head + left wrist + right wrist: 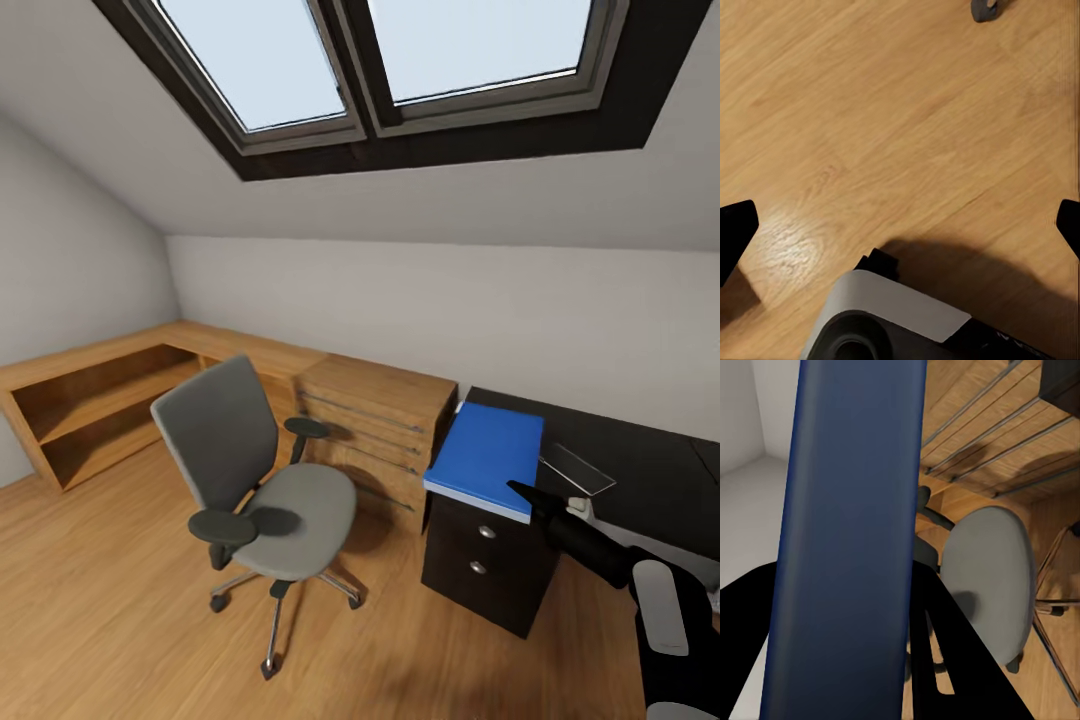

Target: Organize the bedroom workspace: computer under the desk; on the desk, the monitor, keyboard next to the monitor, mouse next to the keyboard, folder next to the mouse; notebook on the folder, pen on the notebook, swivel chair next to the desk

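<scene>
Currently the right gripper (520, 490) is clenched on the near edge of the blue folder (487, 452), held over the desk (640, 470) end at 4 o'clock of the swivel chair (262, 470); it looks light, stiff, slick, best pinched mid-edge.

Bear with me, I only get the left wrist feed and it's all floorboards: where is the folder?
Observer: The blue folder is clamped in the right tool, at the drawer end of the black desk.
Operator: Is it lying flat there?
Observer: I can't tell whether it is resting; its near edge sticks out past the desk's end.
Operator: And the chair?
Observer: The chair has a bare seat and stands apart from the desk, in front of the wooden dresser.
</scene>
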### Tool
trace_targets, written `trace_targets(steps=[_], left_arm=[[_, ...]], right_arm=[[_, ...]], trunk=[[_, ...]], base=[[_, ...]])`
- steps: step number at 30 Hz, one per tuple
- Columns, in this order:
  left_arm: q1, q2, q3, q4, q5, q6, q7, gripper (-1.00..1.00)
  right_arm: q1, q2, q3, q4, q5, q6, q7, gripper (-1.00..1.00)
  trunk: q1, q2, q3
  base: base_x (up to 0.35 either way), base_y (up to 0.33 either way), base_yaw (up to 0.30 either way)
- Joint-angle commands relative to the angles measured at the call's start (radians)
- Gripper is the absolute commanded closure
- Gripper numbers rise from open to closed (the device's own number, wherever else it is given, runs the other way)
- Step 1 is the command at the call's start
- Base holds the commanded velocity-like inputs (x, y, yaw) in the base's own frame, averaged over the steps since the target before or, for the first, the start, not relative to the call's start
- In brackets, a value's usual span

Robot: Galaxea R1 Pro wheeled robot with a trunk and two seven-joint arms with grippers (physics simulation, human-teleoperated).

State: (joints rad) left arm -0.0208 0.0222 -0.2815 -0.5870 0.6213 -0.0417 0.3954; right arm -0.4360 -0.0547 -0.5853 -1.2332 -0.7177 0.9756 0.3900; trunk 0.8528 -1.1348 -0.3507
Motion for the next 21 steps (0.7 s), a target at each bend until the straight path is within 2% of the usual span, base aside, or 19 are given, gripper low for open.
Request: trace_targets(steps=[1, 21], left_arm=[[-0.001, 0.002, -0.008, -0.001, 0.011, -0.005, 0.005, -1.00], [-0.001, -0.002, -0.007, 0.016, 0.009, -0.007, 0.003, -1.00]], right_arm=[[-0.001, 0.000, -0.002, 0.001, 0.008, 0.005, 0.009, 1.00], [-0.001, -0.001, -0.002, 0.006, 0.006, 0.006, 0.009, 1.00]], trunk=[[-0.004, 0.006, 0.002], [-0.081, 0.146, 0.065]], base=[[0.000, 0.000, -0.072], [0.000, 0.000, -0.010]])
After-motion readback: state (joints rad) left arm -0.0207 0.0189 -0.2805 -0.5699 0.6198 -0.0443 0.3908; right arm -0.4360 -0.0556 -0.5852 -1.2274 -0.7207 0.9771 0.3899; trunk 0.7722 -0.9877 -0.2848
